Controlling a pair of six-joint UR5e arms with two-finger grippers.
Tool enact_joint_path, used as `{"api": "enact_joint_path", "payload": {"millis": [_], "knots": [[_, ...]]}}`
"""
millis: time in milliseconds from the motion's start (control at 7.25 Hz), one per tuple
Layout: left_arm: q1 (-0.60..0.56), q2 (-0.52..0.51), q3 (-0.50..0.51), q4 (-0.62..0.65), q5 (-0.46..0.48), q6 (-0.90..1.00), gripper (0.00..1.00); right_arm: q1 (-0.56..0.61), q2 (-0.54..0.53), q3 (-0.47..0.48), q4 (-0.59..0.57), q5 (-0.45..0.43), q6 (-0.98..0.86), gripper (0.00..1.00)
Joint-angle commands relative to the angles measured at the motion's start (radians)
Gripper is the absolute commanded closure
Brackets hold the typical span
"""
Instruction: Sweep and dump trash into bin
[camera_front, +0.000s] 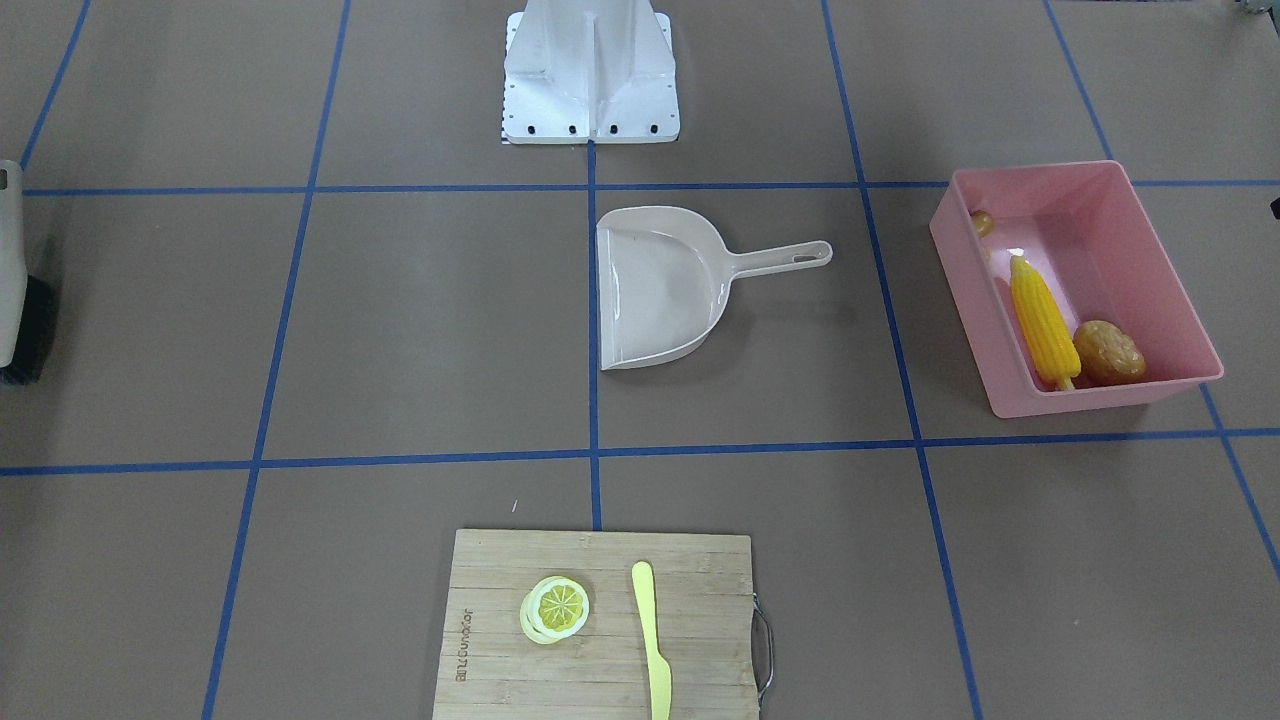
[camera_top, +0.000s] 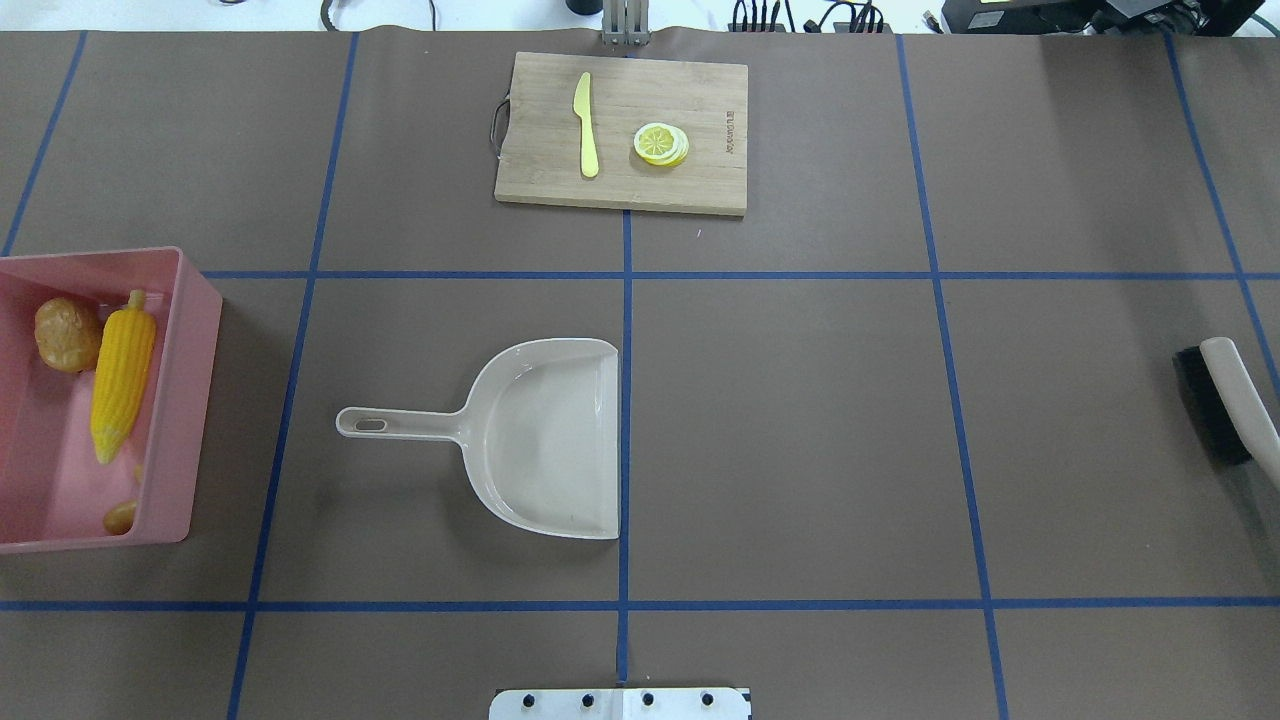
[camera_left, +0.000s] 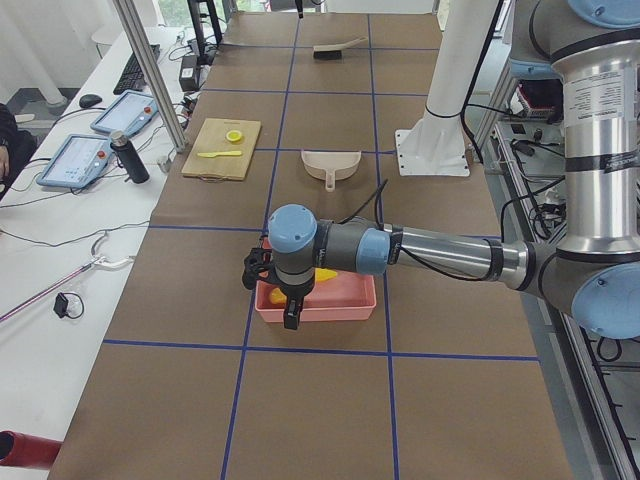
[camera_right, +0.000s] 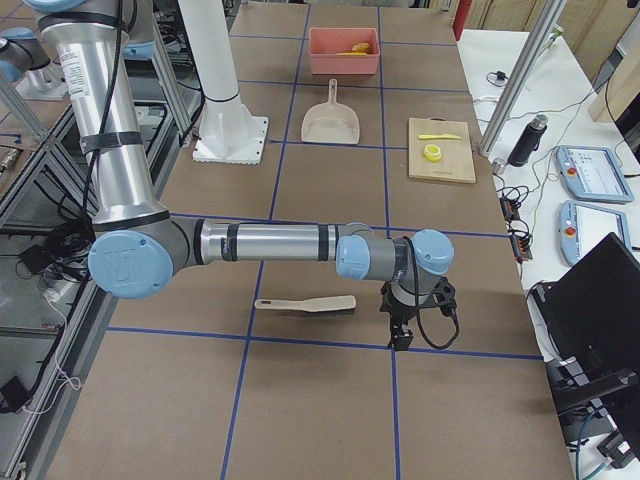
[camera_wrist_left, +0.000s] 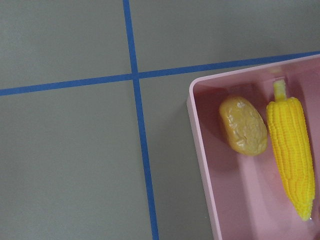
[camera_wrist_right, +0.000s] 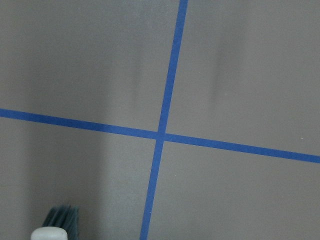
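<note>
The pink bin (camera_front: 1150, 250) stands at the table's left end and holds the trash: a yellow corn cob (camera_front: 1043, 320), a brown potato (camera_front: 1108, 352) and a tan ginger root (camera_front: 982, 222). The overhead view shows the bin (camera_top: 195, 400) with the corn (camera_top: 122, 372), the potato (camera_top: 67, 334) and the ginger (camera_top: 120, 516) inside. My left gripper (camera_left: 280, 295) hovers over the bin's outer end; it is open. My right gripper (camera_right: 408, 325) hangs beside the brush (camera_right: 305, 304), apart from it; it is open too.
An empty beige dustpan (camera_top: 545, 440) lies mid-table, handle towards the bin. The brush (camera_top: 1225, 400) lies at the right end. A wooden cutting board (camera_top: 620, 185) at the far edge carries a lemon slice (camera_top: 660, 143) and a pale yellow knife (camera_top: 586, 125).
</note>
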Motion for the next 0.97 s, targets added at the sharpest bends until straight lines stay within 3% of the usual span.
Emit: {"api": "enact_joint_path", "payload": {"millis": [0,828], "knots": [[0.000,0.004,0.000,0.000,0.000,0.000,0.01,-0.002,0.000,0.003,0.000,0.001,0.000,0.00],[-0.002,0.021,0.002,0.003,0.000,-0.002,0.01,-0.005,0.000,0.003,0.000,0.001,0.000,0.00]]}}
